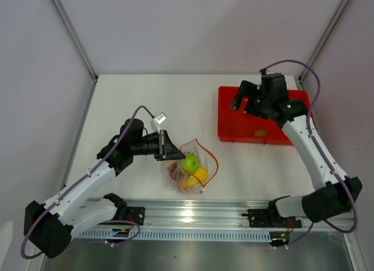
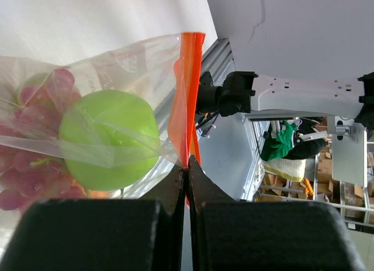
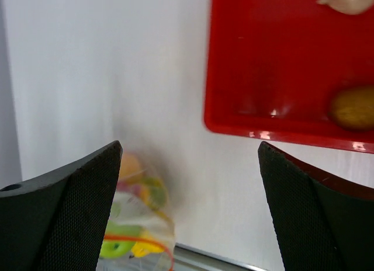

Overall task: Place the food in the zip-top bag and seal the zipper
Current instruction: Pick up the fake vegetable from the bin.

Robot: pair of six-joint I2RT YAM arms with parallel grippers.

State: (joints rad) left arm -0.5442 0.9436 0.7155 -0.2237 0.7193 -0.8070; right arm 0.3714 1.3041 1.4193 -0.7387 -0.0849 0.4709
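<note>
At centre, your left gripper [image 2: 187,169] clamps the zipper [image 2: 186,96] of the zip-top bag [image 2: 117,66]; far right, your right gripper [image 3: 189,148] hangs wide open, empty, above the red tray [image 3: 263,61].

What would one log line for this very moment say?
left gripper: jaws shut on zipper | zip-top bag: green apple, grapes inside | right gripper: jaws open near red tray | kiwi: in tray

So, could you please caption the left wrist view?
Left claw pinches the zipper; green apple and grapes inside the bag.
</note>
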